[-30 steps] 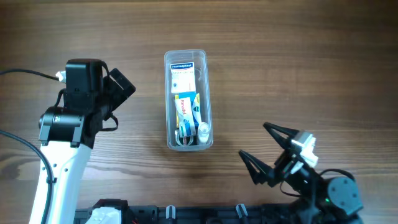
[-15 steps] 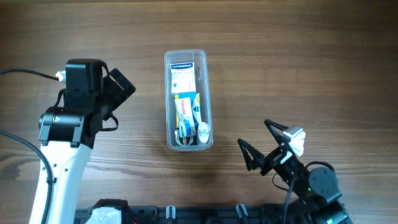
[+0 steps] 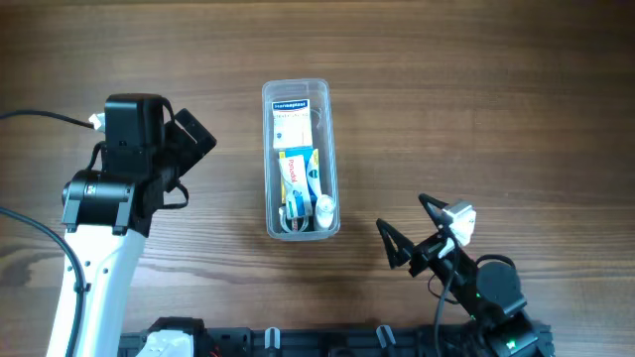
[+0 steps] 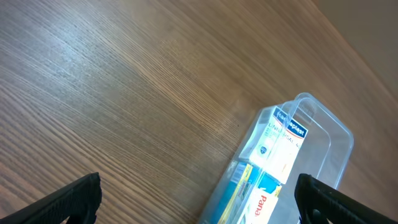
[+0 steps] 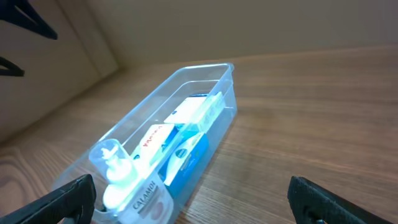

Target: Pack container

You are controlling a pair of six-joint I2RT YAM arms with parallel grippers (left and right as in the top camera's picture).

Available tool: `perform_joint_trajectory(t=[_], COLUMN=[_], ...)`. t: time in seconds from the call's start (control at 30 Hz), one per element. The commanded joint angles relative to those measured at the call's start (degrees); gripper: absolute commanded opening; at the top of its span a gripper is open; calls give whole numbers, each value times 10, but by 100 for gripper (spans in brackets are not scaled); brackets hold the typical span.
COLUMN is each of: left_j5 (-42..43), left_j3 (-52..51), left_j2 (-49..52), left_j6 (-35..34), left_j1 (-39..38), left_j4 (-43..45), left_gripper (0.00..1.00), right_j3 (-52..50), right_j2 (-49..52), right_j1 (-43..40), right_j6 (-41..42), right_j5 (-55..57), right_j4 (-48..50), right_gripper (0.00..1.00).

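Note:
The container (image 3: 296, 86) is a clear long tub standing in the middle of the wooden table. It holds a white box (image 3: 291, 121), a blue and white box (image 3: 301, 174) and a small white-capped bottle (image 3: 323, 209). My left gripper (image 3: 189, 164) hangs open to the tub's left, with nothing between its fingers. My right gripper (image 3: 402, 214) is open and empty too, low at the tub's near right corner. In the left wrist view the container (image 4: 326, 116) lies ahead of the left gripper (image 4: 199, 199). In the right wrist view the container (image 5: 208, 70) and bottle (image 5: 126, 180) sit just ahead of the right gripper (image 5: 189, 199).
A black rail (image 3: 298, 342) runs along the table's near edge between the two arm bases. A cable (image 3: 45, 117) trails off to the left behind the left arm. Bare wood surrounds the tub on every side.
My right arm has shifted a little to the left and drawn in, its jaws staying open. The left arm and the container have not moved.

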Motion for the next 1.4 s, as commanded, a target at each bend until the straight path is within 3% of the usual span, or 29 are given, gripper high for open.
perform_joint_trajectory(t=[0.0, 0.73, 0.93, 1.1, 1.37], left_j5=[-12, -12, -11, -12, -12], left_j3=[9, 9, 9, 9, 9], left_j2=[-5, -5, -5, -5, -5], left_j6=[7, 7, 7, 7, 7], left_j1=[3, 3, 3, 3, 4], left_j4=[1, 1, 1, 1, 1], left_gripper=[100, 100, 100, 100, 100], right_j3=[-8, -9, -9, -10, -10], right_j2=[11, 0, -71, -71, -64], right_j1=[1, -2, -104, -154, -162], right_j6=[5, 18, 18, 18, 18], right_j5=[22, 25, 25, 25, 25], right_j4=[19, 13, 13, 14, 14], right_gripper=[100, 100, 100, 100, 100])
